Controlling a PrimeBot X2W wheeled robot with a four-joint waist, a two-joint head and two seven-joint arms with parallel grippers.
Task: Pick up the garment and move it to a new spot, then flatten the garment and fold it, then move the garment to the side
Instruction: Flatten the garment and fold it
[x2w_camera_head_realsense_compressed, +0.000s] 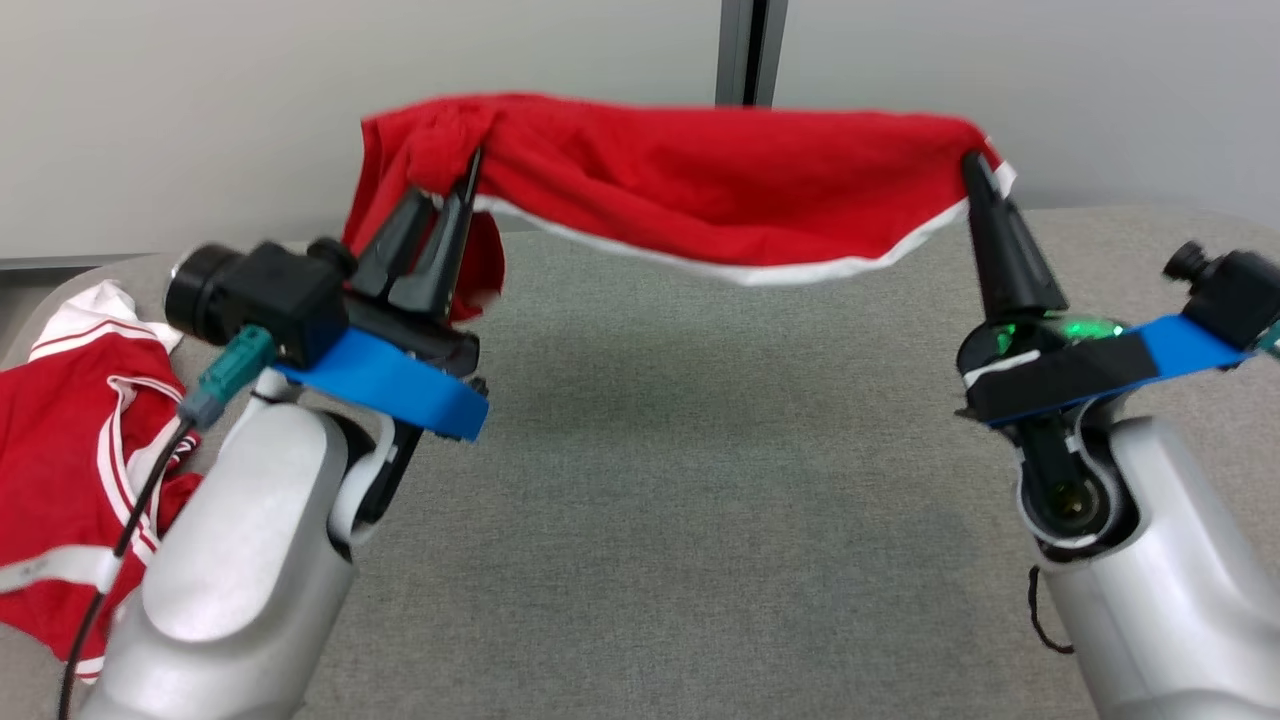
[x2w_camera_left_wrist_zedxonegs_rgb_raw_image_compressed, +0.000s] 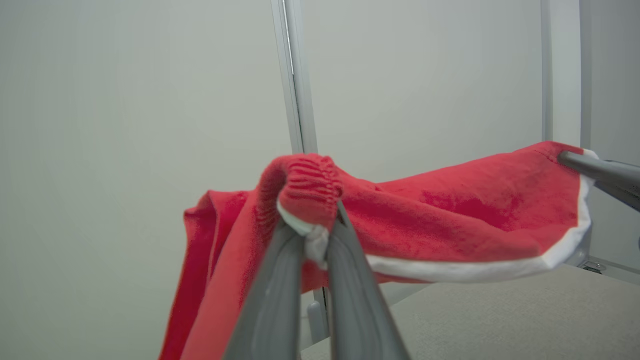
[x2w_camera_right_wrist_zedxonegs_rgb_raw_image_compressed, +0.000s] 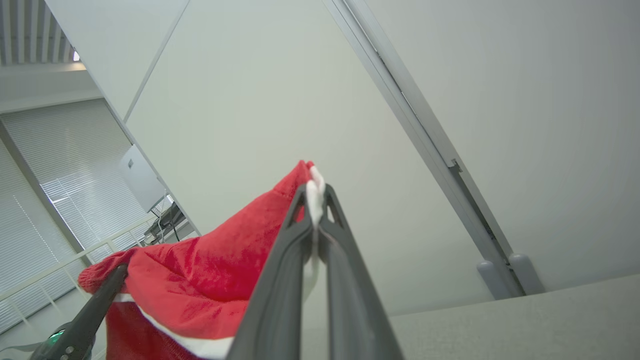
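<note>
The left gripper (x2w_camera_head_realsense_compressed: 462, 185) is pinching the garment (x2w_camera_head_realsense_compressed: 700, 190) by its bunched elastic edge and the right gripper (x2w_camera_head_realsense_compressed: 975, 170) is pinching its white-trimmed corner, suspending it sagging above the table (x2w_camera_head_realsense_compressed: 650, 450), so drawing it taut and level before lowering is, I judge, mattering most.

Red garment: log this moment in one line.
red garment: held above table, sagging between grippers | left gripper: shut on elastic end | right gripper: shut on trimmed corner
</note>
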